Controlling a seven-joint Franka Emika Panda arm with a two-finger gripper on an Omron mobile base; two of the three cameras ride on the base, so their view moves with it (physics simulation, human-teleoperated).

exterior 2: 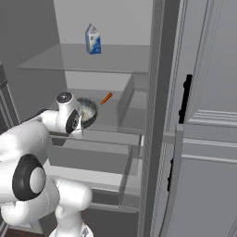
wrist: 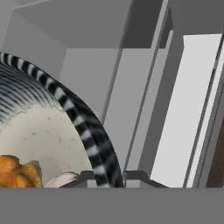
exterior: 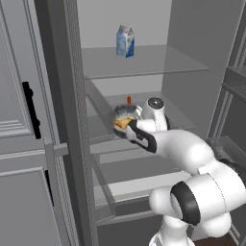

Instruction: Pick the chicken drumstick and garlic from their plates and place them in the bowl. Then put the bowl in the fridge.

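Note:
My gripper [wrist: 107,177] is shut on the striped rim of the bowl [wrist: 52,127], one finger on each side of the wall. On the bowl's pale inside lie the golden chicken drumstick [wrist: 15,169] and, beside it, the pale garlic [wrist: 61,179]. From the base, the bowl [exterior: 124,114] [exterior 2: 88,111] hangs inside the open fridge [exterior: 144,62] [exterior 2: 74,58], just above its middle glass shelf, held by the gripper [exterior: 128,126] [exterior 2: 81,123] from the near side. A bit of orange drumstick [exterior: 120,123] shows at the rim. The plates are out of view.
A blue and white milk carton [exterior: 125,41] [exterior 2: 93,39] stands on the upper shelf. A small orange carrot-like item [exterior: 129,100] [exterior 2: 106,98] lies at the back of the middle shelf. A grey panelled door with a black handle [exterior: 30,108] [exterior 2: 185,99] flanks the opening.

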